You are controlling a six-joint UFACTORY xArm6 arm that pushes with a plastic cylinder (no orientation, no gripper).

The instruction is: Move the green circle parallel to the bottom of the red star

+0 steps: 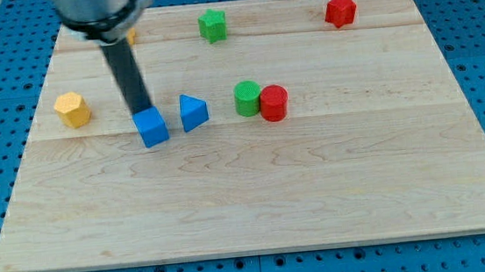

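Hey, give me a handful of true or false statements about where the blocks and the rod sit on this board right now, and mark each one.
1. The green circle touches the red circle. True.
2. The red star sits near the view's bottom left corner. False: it is near the view's top right.
3. My tip is right at the top edge of the blue cube. True.
4. The blue triangle lies to the view's left of the blue cube. False: it lies to its right.
5. The yellow hexagon is the block furthest to the view's left. True.
6. My tip is pressing on the green circle. False: it is well to its left.
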